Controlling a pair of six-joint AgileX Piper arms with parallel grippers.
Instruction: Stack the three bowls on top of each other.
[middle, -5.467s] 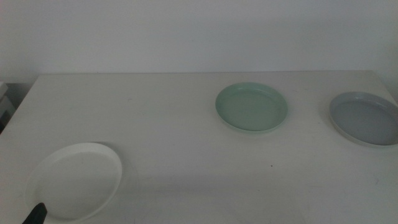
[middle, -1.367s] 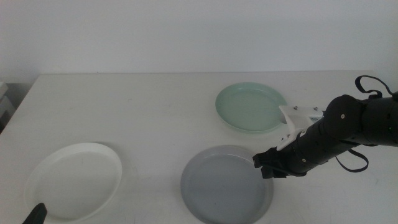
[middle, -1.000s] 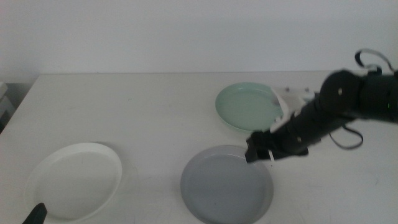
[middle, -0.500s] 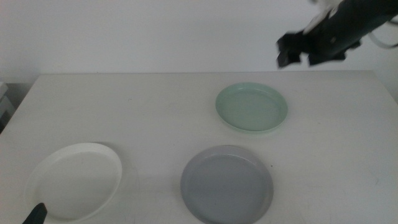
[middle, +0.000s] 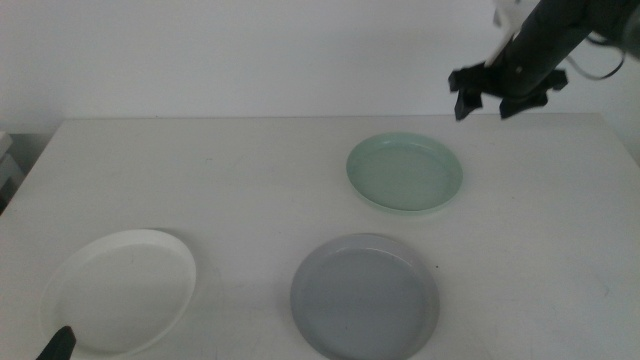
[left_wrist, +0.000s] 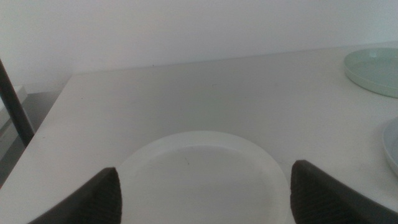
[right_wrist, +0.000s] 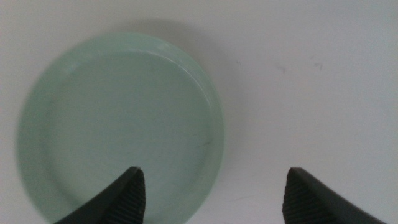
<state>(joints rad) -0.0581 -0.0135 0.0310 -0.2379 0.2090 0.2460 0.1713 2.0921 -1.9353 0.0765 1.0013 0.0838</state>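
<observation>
My right gripper (middle: 508, 93) is high up in the air, above the far right part of the white surface (middle: 250, 190). Its two dark fingers (right_wrist: 127, 193) are spread wide apart and there is nothing between them. In my right wrist view I look straight down, and the pale mint green bowl (right_wrist: 118, 124) lies under me, with one finger over its rim and the other finger over the bare surface beside it. I am not touching it.

In the middle view the pale mint green bowl (middle: 405, 173) sits at the back, just right of the middle of the surface. The grey-blue bowl (middle: 365, 297) sits closer to the front, a bit left of the green one, and the two are apart. The white bowl (middle: 120, 290) sits at the front left, well apart from both others. No bowl is on top of another bowl.

My left gripper (left_wrist: 205, 190) waits low at the front left. Its fingers are open wide and hold nothing. In my left wrist view the white bowl (left_wrist: 199, 174) lies right in front of them.
</observation>
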